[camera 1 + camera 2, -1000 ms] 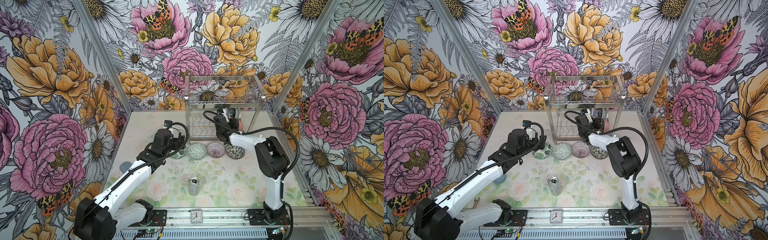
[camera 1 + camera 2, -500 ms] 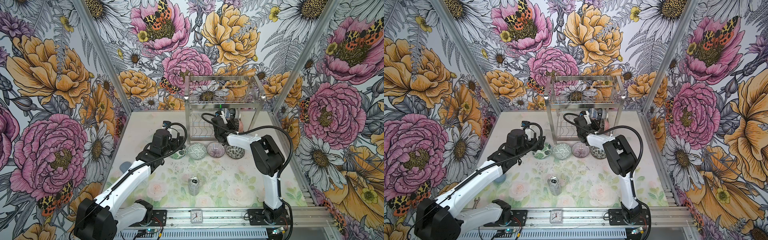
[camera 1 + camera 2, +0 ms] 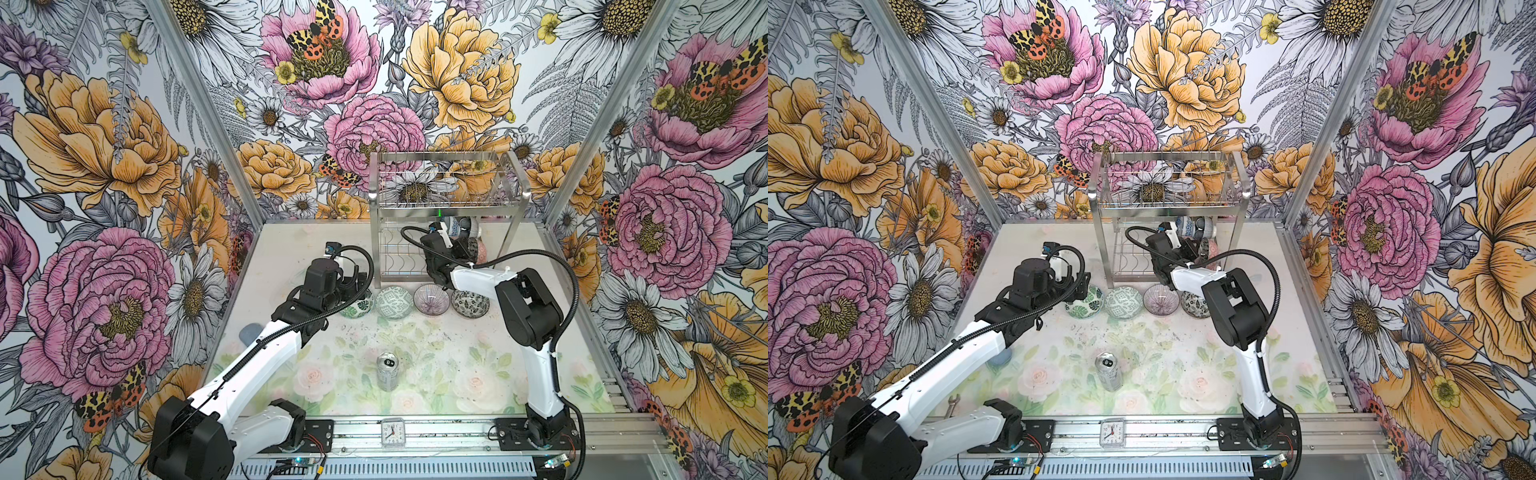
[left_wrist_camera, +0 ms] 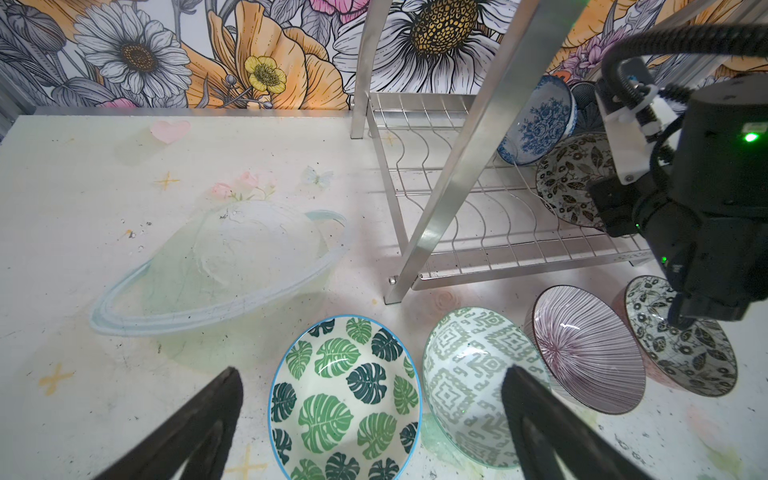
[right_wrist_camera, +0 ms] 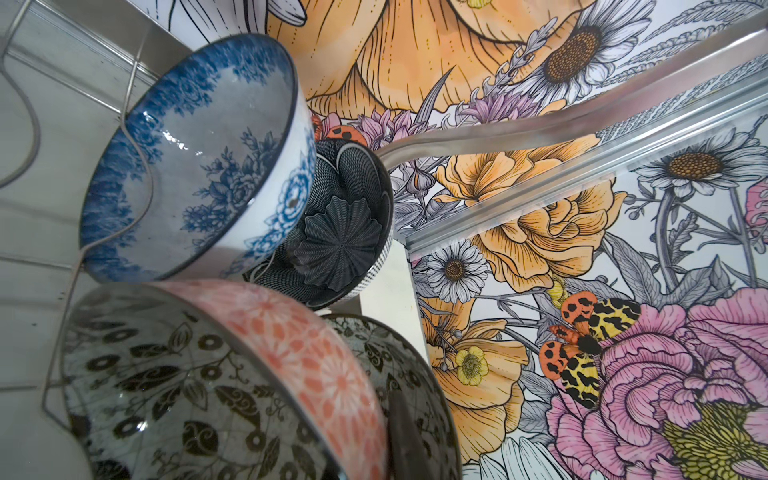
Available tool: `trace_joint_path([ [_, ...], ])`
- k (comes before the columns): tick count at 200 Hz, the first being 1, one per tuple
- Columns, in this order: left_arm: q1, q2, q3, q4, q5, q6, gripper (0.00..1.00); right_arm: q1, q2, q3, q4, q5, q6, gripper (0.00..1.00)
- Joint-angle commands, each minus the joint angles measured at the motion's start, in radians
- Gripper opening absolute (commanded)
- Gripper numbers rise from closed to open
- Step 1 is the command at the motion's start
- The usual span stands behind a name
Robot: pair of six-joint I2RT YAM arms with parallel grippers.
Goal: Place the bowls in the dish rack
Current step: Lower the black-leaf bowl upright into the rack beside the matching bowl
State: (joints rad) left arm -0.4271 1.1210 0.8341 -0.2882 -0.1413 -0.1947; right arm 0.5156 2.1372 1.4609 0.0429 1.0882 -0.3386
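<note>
Clock (image 3: 392, 432) on the rail just outside the near edge of the tabletop (image 3: 291, 249), mid-width. Drink can (image 3: 387, 370) upright toward the near edge, centre, well apart from the bowls. Across mid-tabletop, a row of four bowls, mouths up, just before the near legs of the dish rack (image 3: 376, 249). Green-leaf bowl (image 4: 345, 399) at the left end, then pale-green geometric bowl (image 3: 393, 303), purple-lined bowl (image 3: 431, 299), and black-floral bowl (image 3: 469, 303) at the right end. Left gripper (image 4: 372, 374) hangs over the green-leaf bowl, jaws spread wide, closed on nothing. Rack stands by the far edge, right of centre. Right gripper (image 4: 602, 208) reaches into the lower tier, jaws pinched narrow, seemingly on the rim of a tilted black-leaf bowl (image 4: 569, 183), pink outside, leaning in the wire slots. Farther back in the same tier: blue floral bowl (image 5: 195, 166) and dark fan-pattern bowl (image 5: 345, 232), both on edge. Another leaf-patterned bowl (image 5: 399, 357) sits just beside the gripped one.
</note>
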Motion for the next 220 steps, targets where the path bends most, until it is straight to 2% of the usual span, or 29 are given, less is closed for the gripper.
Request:
trace_joint_path([
  [1, 0.011, -0.014, -0.017, 0.02, 0.021, 0.0, 0.99, 0.018, 0.022, 0.024, 0.002, -0.031, 0.019, 0.0],
  [27, 0.011, -0.017, -0.025, 0.021, 0.019, -0.002, 0.99, 0.02, 0.014, 0.026, -0.032, -0.066, 0.058, 0.0],
  [43, 0.011, -0.021, -0.027, 0.02, 0.019, -0.002, 0.99, 0.021, 0.005, 0.024, -0.054, -0.085, 0.086, 0.07],
  [83, 0.014, -0.034, -0.035, 0.017, 0.014, -0.002, 0.99, 0.024, -0.018, 0.011, -0.069, -0.122, 0.119, 0.15],
  [160, 0.016, -0.041, -0.044, 0.019, 0.019, -0.009, 0.99, 0.031, -0.042, -0.009, -0.087, -0.168, 0.156, 0.24],
  [188, 0.02, -0.04, -0.041, 0.017, 0.019, -0.007, 0.99, 0.031, -0.057, -0.017, -0.097, -0.18, 0.168, 0.31],
  [220, 0.024, -0.052, -0.045, 0.018, 0.025, -0.011, 0.99, 0.031, -0.095, -0.029, -0.113, -0.205, 0.191, 0.44],
])
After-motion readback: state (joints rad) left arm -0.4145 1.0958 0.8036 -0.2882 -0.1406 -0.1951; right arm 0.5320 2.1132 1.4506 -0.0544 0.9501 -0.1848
